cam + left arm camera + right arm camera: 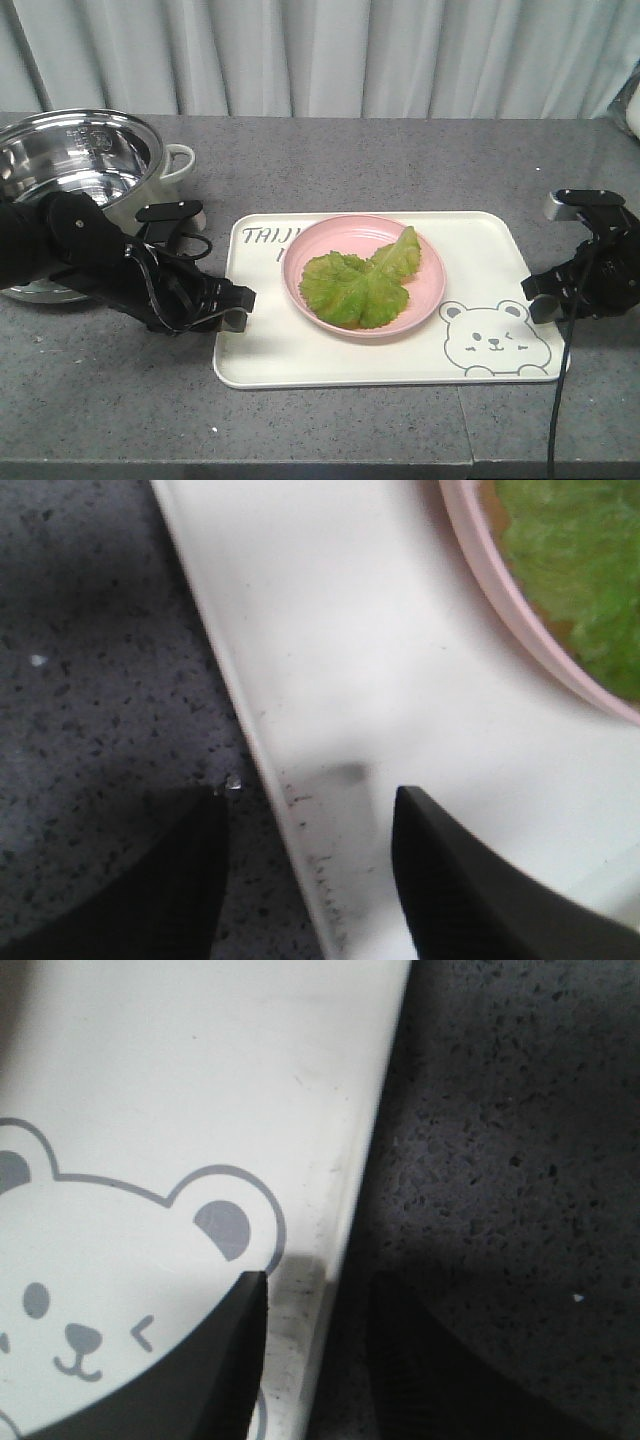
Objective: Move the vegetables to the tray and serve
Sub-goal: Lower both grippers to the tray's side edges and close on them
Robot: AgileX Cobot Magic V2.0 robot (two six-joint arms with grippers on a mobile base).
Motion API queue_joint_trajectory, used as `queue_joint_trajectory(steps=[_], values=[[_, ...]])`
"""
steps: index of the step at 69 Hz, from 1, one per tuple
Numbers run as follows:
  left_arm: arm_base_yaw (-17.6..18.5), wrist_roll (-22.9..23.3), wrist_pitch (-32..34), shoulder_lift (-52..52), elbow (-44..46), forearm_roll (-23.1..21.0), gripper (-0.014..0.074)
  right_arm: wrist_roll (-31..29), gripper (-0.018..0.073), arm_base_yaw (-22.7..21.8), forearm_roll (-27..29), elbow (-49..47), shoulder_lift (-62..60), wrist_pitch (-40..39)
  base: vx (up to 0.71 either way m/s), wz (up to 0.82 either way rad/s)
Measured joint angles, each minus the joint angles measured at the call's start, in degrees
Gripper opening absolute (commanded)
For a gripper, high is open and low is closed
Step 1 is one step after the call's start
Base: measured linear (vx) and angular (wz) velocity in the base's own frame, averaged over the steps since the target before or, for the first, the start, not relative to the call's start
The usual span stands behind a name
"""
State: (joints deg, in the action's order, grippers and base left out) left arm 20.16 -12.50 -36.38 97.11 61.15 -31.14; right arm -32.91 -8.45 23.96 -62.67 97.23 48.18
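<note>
Tray (500, 240) lies lengthwise left-to-right, left fingers (450, 880) and right fingers (200, 1380) spread astride its short rims.

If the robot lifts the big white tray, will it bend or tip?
Probably light and a little bendy: the tray looks like thin plastic. Its surface looks smooth and glossy, so the pink plate might slide if one end tips. The lettuce leaves lie loose and could shift too.
</note>
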Motion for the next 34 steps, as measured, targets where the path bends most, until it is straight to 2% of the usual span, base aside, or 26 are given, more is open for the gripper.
queue_joint_trajectory(steps=[20, 27, 34], values=[[0.0, 0.0, 0.0, 0.0, 0.0, 0.0, 0.0343, -2.6, 0.0244, 0.0, 2.6, -0.1, 1.2, 0.0, 0.0, 0.0], [0.0, 0.0, 0.0, 0.0, 0.0, 0.0, 0.028, -3.3, 0.0221, 0.0, 3.1, -0.2, 1.2, 0.2, 0.0, 0.0], [0.0, 0.0, 0.0, 0.0, 0.0, 0.0, 0.0194, -3.5, 0.0161, 0.0, 3.2, -0.2, 1.2, 0.3, 0.0, 0.0]])
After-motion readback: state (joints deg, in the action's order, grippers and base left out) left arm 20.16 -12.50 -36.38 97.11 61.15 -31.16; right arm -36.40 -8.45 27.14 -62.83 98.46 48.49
